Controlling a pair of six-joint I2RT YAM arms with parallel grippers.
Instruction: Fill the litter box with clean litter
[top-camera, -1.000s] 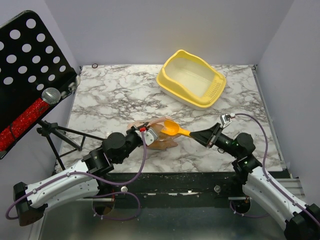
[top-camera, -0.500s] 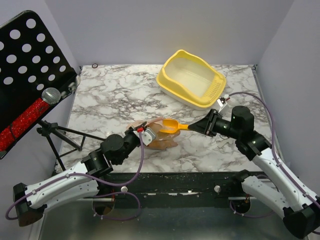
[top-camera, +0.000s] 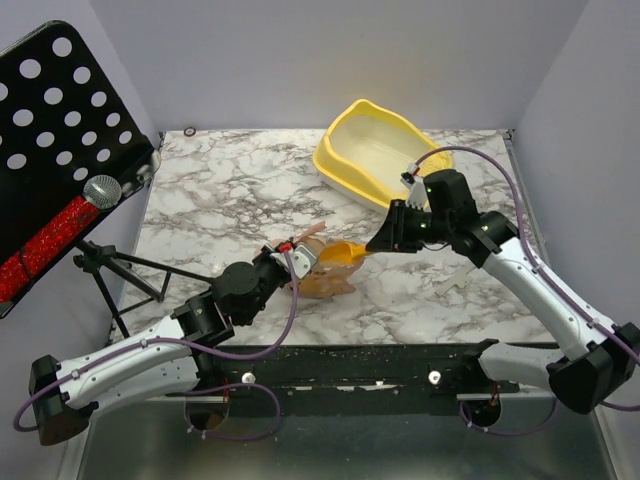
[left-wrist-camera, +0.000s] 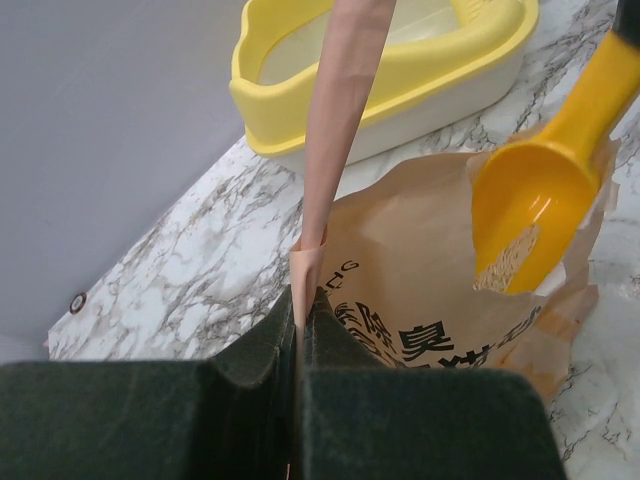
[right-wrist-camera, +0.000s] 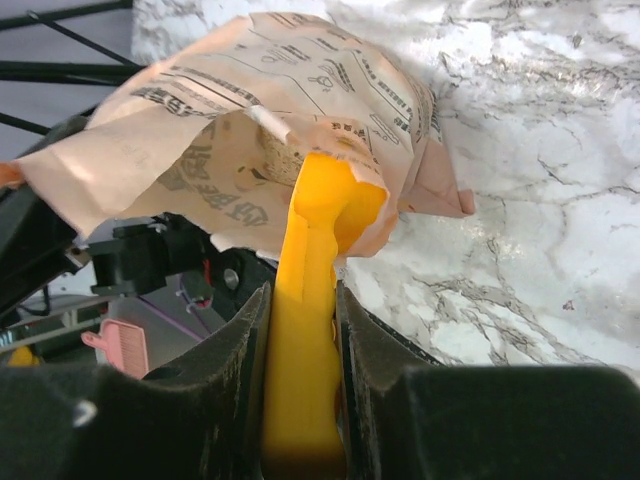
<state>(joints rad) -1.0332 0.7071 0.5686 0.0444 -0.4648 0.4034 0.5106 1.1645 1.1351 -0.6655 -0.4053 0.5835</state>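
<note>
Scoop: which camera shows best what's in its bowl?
Left wrist: it looks into the scoop, with a few grains of litter near its lip. The top view shows the scoop small, contents unreadable. The right wrist shows only the handle in the right claw and the bowl's back at the bag.

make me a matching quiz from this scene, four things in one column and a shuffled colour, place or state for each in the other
Column A
1. litter box
2. scoop
3. paper bag
4. left end effector

Column B
a. orange-yellow, handle clamped in the right end effector
b. shut on a strip of the bag's top edge
c. pale yellow, at the far side of the table
d. crumpled tan with print, lying nearer the arms

Pairs: 1-c, 2-a, 3-d, 4-b
</note>
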